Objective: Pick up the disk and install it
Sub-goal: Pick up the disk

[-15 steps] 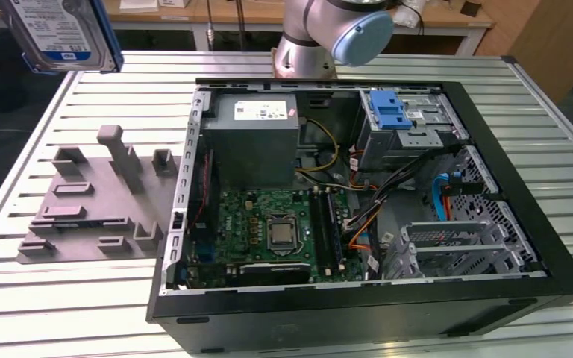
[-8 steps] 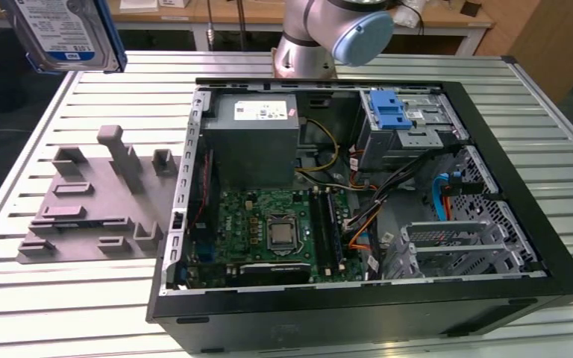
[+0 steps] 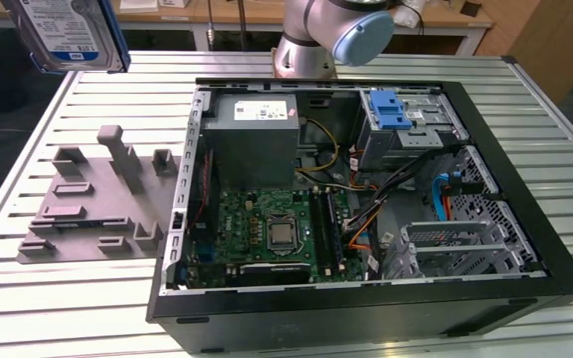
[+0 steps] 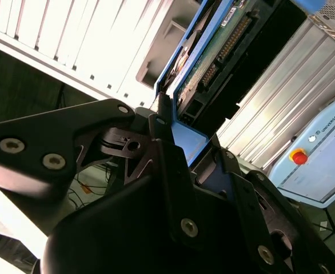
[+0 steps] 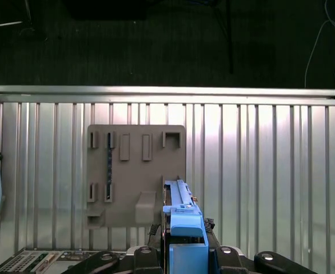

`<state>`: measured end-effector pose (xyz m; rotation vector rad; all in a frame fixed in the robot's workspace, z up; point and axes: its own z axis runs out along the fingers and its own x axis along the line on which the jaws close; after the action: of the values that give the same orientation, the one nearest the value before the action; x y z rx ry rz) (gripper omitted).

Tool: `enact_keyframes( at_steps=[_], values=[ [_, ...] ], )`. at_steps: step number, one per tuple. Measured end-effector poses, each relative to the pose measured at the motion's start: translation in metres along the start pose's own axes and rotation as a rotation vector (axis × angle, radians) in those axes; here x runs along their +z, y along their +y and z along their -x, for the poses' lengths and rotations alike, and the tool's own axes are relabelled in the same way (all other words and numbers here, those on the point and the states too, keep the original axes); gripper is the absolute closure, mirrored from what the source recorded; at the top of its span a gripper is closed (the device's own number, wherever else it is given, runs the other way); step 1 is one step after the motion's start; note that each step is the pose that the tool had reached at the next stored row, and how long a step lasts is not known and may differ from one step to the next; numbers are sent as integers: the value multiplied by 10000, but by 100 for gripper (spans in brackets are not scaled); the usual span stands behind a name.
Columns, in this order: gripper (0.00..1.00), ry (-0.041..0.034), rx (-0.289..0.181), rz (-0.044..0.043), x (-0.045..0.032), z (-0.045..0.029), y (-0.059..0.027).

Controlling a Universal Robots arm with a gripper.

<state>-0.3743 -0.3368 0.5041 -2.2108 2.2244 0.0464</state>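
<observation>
The disk [image 3: 68, 33] hangs in the air at the exterior view's upper left, well apart from the open computer case [image 3: 525, 246]. We see its labelled face turned to that camera, long axis near upright. In the second wrist view the gripper [image 4: 187, 140] is clamped on its blue frame, and the disk runs straight out from the fingers.

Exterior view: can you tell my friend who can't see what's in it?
The disk hangs in the air at the exterior view's top left, above a slatted metal table. An open computer case lies on the table, with a grey holder plate beside it.
</observation>
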Motion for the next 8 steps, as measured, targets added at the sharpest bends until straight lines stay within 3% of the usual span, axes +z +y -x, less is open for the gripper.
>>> enact_keyframes(
  at_steps=[8],
  values=[
    [64,0,-1,0,-1,0,-46]
  ],
)
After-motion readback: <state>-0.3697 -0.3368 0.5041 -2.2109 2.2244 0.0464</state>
